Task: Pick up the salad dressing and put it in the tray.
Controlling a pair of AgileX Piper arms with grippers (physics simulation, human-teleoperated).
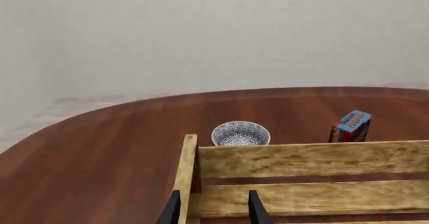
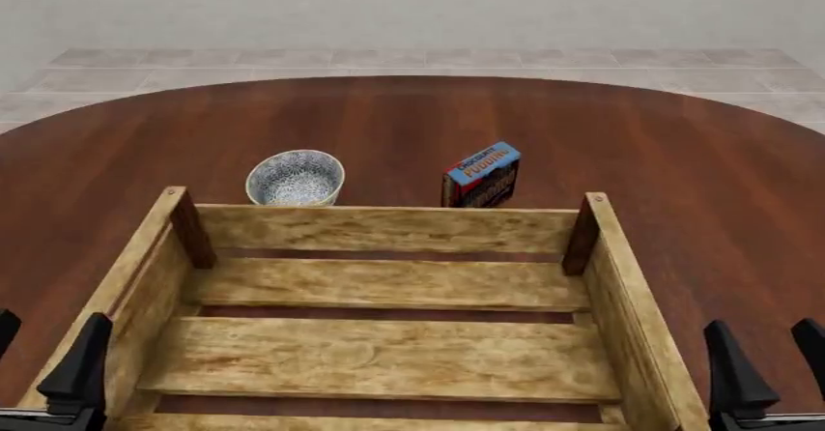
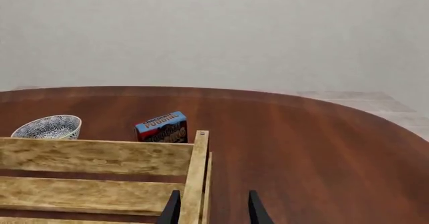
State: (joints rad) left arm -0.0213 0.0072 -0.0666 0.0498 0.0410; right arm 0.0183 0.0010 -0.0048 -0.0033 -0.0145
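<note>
The salad dressing is out of view in all three views. The tray [image 2: 386, 228], a big light-wood slatted crate, fills the near middle of the table and holds nothing; its walls also show in the wrist views [image 1: 308, 158] [image 3: 94, 156]. My left gripper [image 2: 45, 354] is open at the near left, its fingers straddling the line of the tray's left wall [image 1: 214, 211]. At the near right my right gripper [image 2: 771, 363] is open too, by the tray's right wall [image 3: 214, 211]. Neither gripper holds anything.
A small blue-white patterned bowl [image 2: 296, 177] stands just beyond the tray's far wall on the left. A blue-and-red pudding box [image 2: 484, 175] stands beyond the same wall, further right. The round dark wooden table [image 2: 386, 112] stretches on behind them to a tiled floor.
</note>
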